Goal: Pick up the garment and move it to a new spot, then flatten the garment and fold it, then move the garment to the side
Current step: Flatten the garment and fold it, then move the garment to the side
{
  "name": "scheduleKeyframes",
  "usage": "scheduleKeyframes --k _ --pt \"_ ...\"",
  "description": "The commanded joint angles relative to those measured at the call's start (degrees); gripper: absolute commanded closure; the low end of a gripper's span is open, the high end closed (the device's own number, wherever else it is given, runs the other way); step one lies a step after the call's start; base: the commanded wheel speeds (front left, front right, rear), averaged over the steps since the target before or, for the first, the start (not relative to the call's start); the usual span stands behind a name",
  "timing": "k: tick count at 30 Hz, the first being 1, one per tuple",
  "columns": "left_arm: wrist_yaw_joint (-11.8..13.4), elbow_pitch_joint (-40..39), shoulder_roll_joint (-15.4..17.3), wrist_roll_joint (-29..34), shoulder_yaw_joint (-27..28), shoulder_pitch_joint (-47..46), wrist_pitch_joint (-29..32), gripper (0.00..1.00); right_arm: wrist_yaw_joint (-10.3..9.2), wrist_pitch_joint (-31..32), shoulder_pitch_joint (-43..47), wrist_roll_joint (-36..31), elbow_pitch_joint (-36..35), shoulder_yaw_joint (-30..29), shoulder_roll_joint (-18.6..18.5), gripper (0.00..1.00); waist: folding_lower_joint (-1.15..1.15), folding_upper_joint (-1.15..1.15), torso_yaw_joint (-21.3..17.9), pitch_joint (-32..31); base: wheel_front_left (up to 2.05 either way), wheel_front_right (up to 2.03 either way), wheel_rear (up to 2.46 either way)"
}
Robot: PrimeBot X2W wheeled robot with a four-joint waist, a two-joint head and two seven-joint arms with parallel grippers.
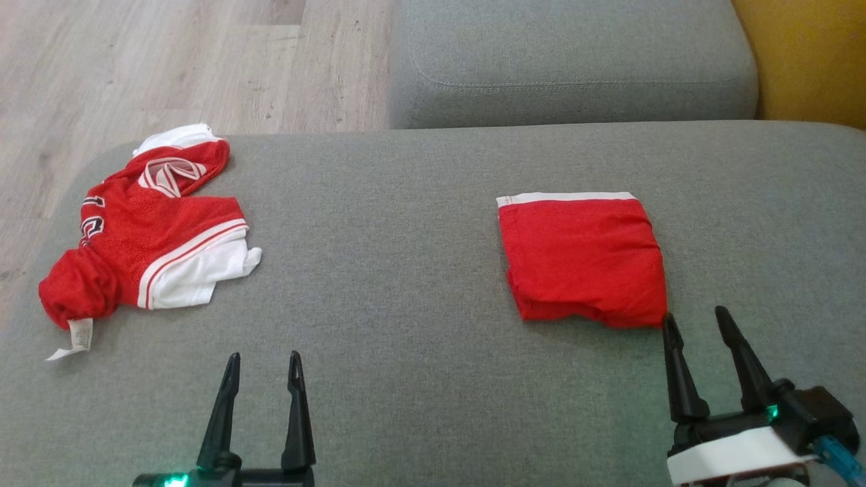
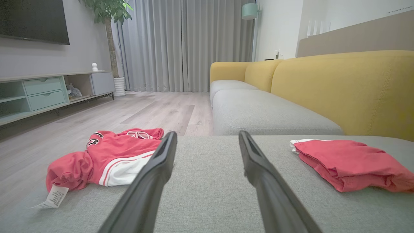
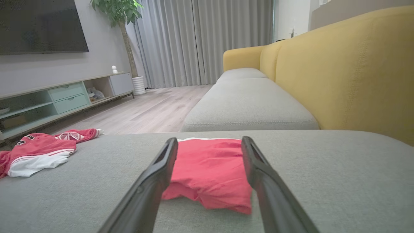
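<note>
Grey sofa cushion [image 1: 419, 379] in front of me, wood floor [image 1: 169, 61] past its far left edge, a second grey cushion [image 1: 575, 61] beyond it, yellow backrest [image 1: 812, 54] at far right. Folded red garment [image 1: 582, 260] lies flat on the right half of the near cushion, a rough square with a white band along its far edge and a slightly lumpy near edge. My right tool [image 1: 696, 314] sits low at the garment's near right corner, fingers spread, nothing between them. Its left fingertip is right at that corner; can't tell if it touches. In the right wrist view the garment lies just ahead, showing between the two fingers. My left tool [image 1: 264, 354] is over bare cushion at lower left, fingers spread, empty, well apart from both cloths. Crumpled red-and-white jersey [image 1: 145, 237] lies at the far left of the cushion near its edge, white tag [image 1: 78, 338] sticking out on the near side, dark numerals partly visible. Left wrist view background: low cabinet [image 2: 48, 94], dark screen [image 2: 32, 19], potted plant [image 2: 110, 9], grey curtains [image 2: 181, 45].
</note>
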Motion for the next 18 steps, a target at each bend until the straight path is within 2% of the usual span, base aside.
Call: scheduleKeyframes --k 1,10,18 --pt "-0.2 -1.5 -0.2 0.6 1.6 -2.1 -0.1 0.00 0.39 -0.6 -1.6 -0.7 -2.0 0.9 -0.1 0.00 0.01 0.00 0.0 -0.1 0.00 0.00 0.00" --pt "-1.3 0.1 -0.2 1.5 1.6 -2.1 -0.1 0.00 0.39 -0.6 -0.1 -2.9 -1.8 -1.3 1.3 0.00 0.01 0.00 0.2 -0.4 0.00 0.00 0.00" --pt "-1.4 0.3 -0.2 2.1 2.3 -1.6 -0.1 0.00 0.39 -0.6 -0.4 -2.7 -1.5 -0.2 1.6 0.00 0.01 0.00 -0.3 -0.7 0.00 0.00 0.00"
